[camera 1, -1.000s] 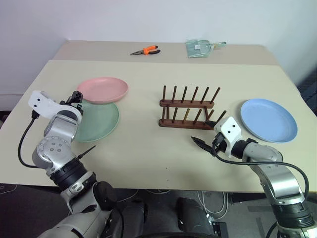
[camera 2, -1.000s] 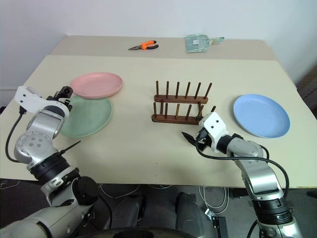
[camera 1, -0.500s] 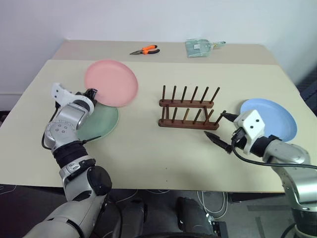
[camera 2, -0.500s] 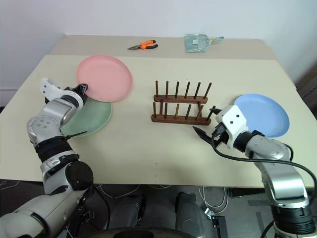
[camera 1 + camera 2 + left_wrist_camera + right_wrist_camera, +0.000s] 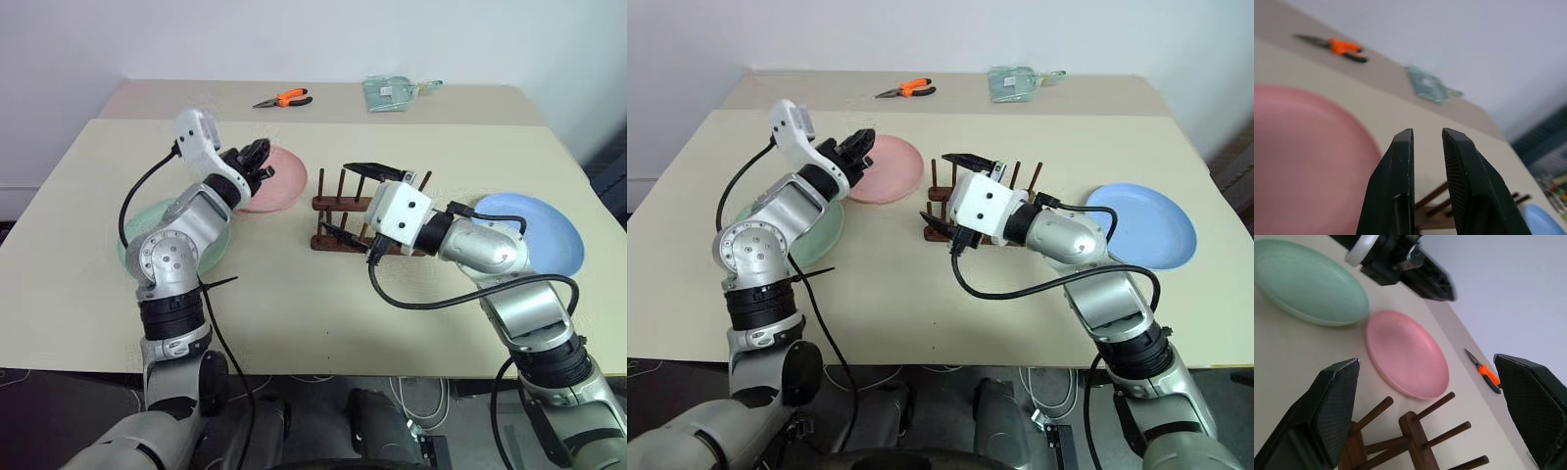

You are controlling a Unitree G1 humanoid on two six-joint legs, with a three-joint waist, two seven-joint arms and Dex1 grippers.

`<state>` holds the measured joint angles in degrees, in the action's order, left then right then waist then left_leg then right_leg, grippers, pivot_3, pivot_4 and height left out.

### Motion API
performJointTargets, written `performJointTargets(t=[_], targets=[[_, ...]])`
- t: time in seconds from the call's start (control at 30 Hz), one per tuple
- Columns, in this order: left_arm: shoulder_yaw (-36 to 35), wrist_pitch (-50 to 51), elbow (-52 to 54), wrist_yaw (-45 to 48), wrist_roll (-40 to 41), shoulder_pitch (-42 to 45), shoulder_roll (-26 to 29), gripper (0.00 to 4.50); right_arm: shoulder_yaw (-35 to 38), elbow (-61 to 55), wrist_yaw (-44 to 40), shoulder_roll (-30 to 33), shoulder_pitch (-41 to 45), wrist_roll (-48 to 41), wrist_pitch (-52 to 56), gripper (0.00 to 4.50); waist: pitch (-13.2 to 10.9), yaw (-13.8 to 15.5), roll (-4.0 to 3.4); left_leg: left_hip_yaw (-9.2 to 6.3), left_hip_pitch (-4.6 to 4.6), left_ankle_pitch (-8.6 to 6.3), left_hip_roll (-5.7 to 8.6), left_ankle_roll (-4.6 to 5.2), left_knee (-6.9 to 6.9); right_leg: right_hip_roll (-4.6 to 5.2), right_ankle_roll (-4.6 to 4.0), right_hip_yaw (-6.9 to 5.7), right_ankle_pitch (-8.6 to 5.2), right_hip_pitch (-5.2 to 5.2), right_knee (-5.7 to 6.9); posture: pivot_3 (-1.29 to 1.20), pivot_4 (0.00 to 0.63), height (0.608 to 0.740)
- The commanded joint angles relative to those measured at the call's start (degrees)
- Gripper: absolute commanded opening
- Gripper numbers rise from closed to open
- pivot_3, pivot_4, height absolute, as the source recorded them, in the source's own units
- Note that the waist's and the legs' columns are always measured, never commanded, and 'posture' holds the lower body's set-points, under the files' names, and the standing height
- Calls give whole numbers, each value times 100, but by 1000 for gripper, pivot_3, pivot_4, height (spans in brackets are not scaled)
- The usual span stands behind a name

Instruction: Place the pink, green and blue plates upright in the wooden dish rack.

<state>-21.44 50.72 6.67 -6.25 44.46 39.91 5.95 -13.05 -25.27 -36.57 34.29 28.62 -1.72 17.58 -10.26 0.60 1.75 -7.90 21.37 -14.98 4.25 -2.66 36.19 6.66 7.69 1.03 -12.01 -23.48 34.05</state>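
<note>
The left gripper hangs above the pink plate, fingers narrow and apparently empty. The right gripper, fingers wide, blocks part of the wooden dish rack. The green plate and blue plate lie flat on the bench; orange pliers and a clear packet sit at the far edge.

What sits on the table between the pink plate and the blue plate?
The wooden dish rack stands between the pink plate and the blue plate, with the right gripper hovering open over it, seen from the head camera.
</note>
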Motion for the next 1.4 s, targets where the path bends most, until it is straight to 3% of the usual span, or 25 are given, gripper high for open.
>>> performJointTargets(t=[0.03,0.17,0.2,0.43,0.67,1.17,1.4], targets=[[-402,-118,-39,-317,258,95,-112,2320,122,-19,-37,-26,5,50,-170,4500,0,4,0,-1,0,0,0,0,1,-1,0,0,0,1,0,0,150,740],[-828,9,-338,-1189,551,283,-523,4223,172,57,-67,9,-71,98,-227,4500,0,31,2,-4,2,0,2,0,3,0,0,-1,0,3,-2,0,150,740],[-941,7,-431,-1494,582,327,-647,4433,183,70,-71,18,-88,112,-238,4500,0,32,3,-7,2,0,3,1,4,2,1,-2,0,6,-4,0,150,740],[-1302,-50,-891,-3014,713,540,-1306,4433,302,75,-67,95,-256,166,-233,4500,-1,19,5,-5,1,0,3,0,2,1,1,-2,0,3,-2,0,150,740],[-1255,-144,-962,-3537,904,489,-1642,4433,374,49,-92,146,-418,224,-223,4500,-1,16,5,-3,0,0,3,0,2,1,2,-2,0,5,-2,0,150,740],[-786,-348,-693,-3469,1064,577,-1532,4433,402,152,-223,141,-430,320,-327,4500,-1,22,5,-2,1,0,4,0,3,1,2,-2,0,5,-3,0,150,740],[-477,-464,-839,-3046,490,621,-892,4433,381,163,-237,109,-453,321,-346,4500,-2,3,7,1,-2,0,2,-1,-1,-1,1,-1,0,4,-2,0,150,740]])
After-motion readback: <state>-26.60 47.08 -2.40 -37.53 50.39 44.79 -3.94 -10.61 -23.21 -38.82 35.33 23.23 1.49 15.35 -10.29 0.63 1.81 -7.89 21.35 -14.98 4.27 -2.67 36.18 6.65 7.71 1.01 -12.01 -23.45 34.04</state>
